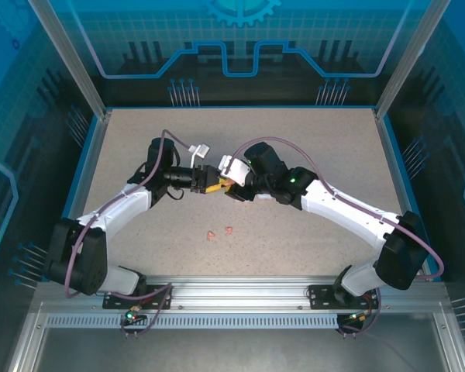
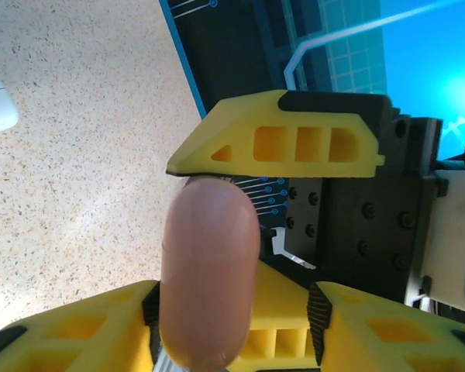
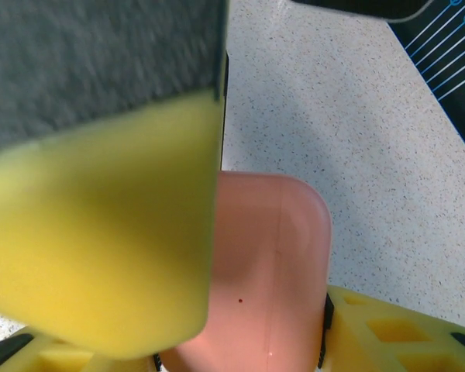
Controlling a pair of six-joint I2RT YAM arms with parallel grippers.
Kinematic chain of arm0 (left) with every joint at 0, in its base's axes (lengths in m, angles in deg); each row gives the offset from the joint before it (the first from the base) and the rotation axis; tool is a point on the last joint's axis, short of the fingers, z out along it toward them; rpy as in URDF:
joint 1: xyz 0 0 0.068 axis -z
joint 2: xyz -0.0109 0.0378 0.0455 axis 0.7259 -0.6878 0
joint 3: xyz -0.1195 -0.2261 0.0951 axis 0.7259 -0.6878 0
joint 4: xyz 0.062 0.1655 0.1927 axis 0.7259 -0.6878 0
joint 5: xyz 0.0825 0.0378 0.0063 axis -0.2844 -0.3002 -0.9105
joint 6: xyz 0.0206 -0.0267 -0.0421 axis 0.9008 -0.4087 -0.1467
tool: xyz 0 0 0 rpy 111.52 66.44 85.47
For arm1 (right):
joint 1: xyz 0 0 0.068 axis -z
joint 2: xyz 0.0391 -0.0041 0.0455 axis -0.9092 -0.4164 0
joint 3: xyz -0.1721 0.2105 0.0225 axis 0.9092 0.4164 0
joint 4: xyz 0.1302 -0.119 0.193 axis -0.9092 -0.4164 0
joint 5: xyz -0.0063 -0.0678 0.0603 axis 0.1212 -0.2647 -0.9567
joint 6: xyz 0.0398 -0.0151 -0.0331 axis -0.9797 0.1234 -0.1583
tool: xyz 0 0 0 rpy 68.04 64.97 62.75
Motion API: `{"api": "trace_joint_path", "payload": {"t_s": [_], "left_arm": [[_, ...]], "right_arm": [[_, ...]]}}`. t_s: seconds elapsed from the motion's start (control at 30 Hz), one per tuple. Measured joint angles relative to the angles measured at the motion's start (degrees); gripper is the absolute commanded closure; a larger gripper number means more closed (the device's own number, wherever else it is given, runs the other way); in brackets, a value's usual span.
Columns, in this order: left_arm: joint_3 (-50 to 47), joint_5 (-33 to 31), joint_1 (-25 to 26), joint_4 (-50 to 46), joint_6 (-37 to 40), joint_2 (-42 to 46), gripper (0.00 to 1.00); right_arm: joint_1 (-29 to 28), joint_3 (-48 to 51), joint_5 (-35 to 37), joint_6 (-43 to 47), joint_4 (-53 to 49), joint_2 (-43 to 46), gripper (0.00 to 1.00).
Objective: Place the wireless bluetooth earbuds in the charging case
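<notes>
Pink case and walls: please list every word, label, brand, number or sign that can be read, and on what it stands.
None can be read.
The pink case is plain: a seam and a tiny dark dot, no letters.
The back wall bears a gear drawing and line patterns, no words.

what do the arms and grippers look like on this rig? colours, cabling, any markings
The left arm and right arm have white link shells and black joints. A grey-purple cable loops loosely along each. The right arm shows a green light. The left gripper and right gripper have black bodies and yellow fingers with ribbed cut-outs.
</notes>
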Motion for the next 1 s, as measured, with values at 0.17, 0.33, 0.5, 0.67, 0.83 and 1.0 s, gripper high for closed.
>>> {"api": "trace_joint_path", "payload": {"t_s": [0.17, 0.33, 0.5, 0.67, 0.83, 1.0], "left_arm": [[1.3, -0.2, 0.4, -3.1, 2.4, -1.1, 0.61], [1.8, -0.6, 0.5, -4.9, 3.6, -1.7, 0.69], [1.9, -0.7, 0.5, -5.4, 4.1, -1.7, 0.72], [1.9, -0.7, 0.6, -5.5, 4.3, -1.7, 0.73], [1.9, -0.7, 0.8, -5.4, 4.5, -1.5, 0.74], [1.9, -2.9, 1.0, -4.5, 6.0, 0.7, 0.74]], "right_arm": [[0.0, 0.0, -0.2, 0.0, 0.0, 0.0, 0.48], [0.0, 0.0, -0.6, 0.0, 0.0, 0.0, 0.48], [0.0, -0.1, -0.9, 0.0, -0.1, 0.0, 0.48], [0.0, -0.4, -1.0, 0.2, -0.8, -0.2, 0.47], [0.0, -1.0, -1.3, 0.2, -1.7, -0.2, 0.43], [1.2, -1.2, -4.2, -1.2, -2.1, 0.3, 0.27]]}}
